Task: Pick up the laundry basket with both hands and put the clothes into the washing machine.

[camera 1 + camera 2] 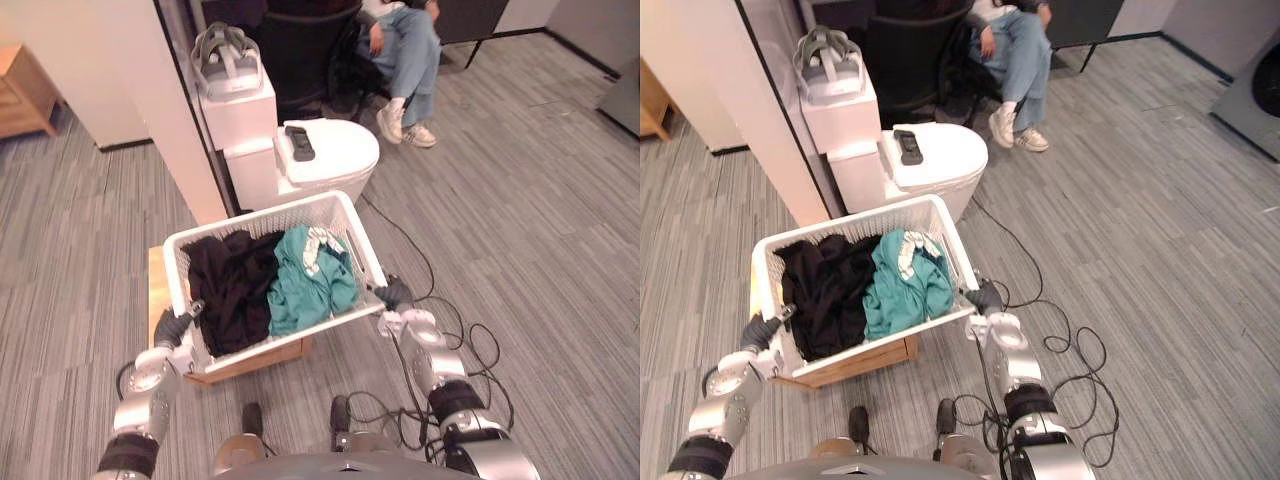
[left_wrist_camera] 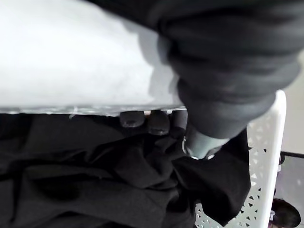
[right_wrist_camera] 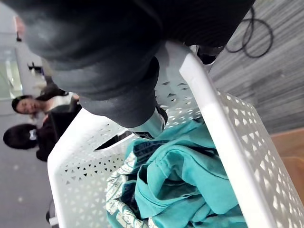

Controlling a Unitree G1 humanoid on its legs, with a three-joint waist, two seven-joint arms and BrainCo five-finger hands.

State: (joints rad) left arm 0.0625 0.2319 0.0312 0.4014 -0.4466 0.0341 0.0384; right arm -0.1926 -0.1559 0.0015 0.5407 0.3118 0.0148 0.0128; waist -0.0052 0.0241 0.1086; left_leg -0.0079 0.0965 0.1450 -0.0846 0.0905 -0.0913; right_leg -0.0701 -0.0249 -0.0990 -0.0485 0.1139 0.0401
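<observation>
The left hand [image 1: 171,326] and right hand [image 1: 394,293] curl round opposite rims of the laundry basket [image 1: 290,213].

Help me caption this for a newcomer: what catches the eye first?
The white laundry basket at centre, holding black clothes and a teal garment, stands out, with the left hand and right hand at its two ends. Behind it is a white toilet with a VR headset on its tank and a remote control on its lid.

The right hand [image 3: 118,85] is gripping the rim of the white perforated laundry basket [image 3: 213,104]; a teal garment [image 3: 190,180] is lying inside, with a person [image 3: 28,105] sitting beyond.
</observation>
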